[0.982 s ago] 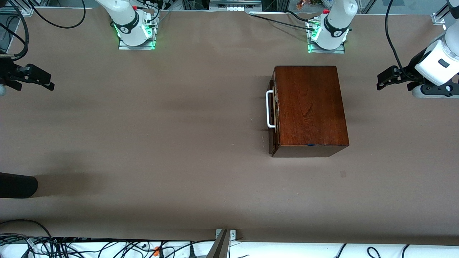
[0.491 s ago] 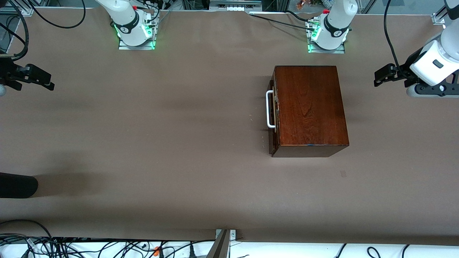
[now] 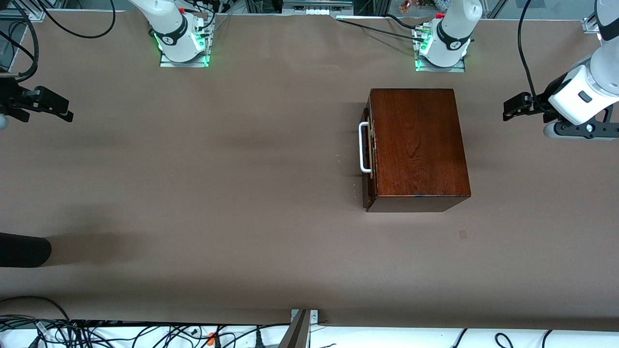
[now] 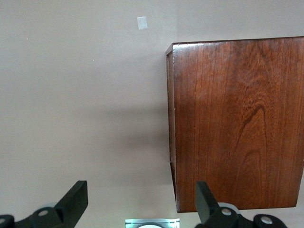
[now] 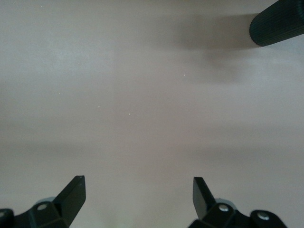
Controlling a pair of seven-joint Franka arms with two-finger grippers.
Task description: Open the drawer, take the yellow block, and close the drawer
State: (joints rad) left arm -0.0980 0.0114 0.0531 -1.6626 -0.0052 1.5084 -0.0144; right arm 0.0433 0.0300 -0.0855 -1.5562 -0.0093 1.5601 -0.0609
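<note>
Drawer (image 3: pixel 367 159) is fully pushed in, front flush with the dark wooden box (image 3: pixel 418 145), white loop handle (image 3: pixel 363 147) sticking out on the face that points toward the right arm's end of the surface (image 3: pixel 217 169). Yellow block not visible anywhere, presumably inside the shut drawer, can't confirm. Task looks unstarted.

Risks, as judgement:
- Handle is a thin loop sitting close to the drawer front; a pincer coming in off-line could miss it or jam against the wood.
- Box is loose on the surface, nothing braces it. Pulling the handle may drag the whole box instead of sliding the drawer out.
- Yanking too far could pull the drawer clear out.
- Left arm sits on the box's handle-less side, so it must go over or around the box to reach the handle; clipping the top edge is possible.

Left pincer (image 3: pixel 508 107) hangs over bare surface just off the box, toward the left arm's end; its wrist view shows the fingers (image 4: pixel 76 199) spread wide, nothing between them, box top filling one side. Right pincer (image 3: pixel 60 111) waits over the surface's edge at the right arm's end, well apart from the box, fingers (image 5: pixel 73 194) spread, empty.

Room: wide bare surface in front of the handle, plenty for drawer travel. A black cylinder (image 3: pixel 24 250) pokes in at the right arm's end, nearer the camera. Cables (image 3: pixel 96 333) run along the near edge, off the work area.
</note>
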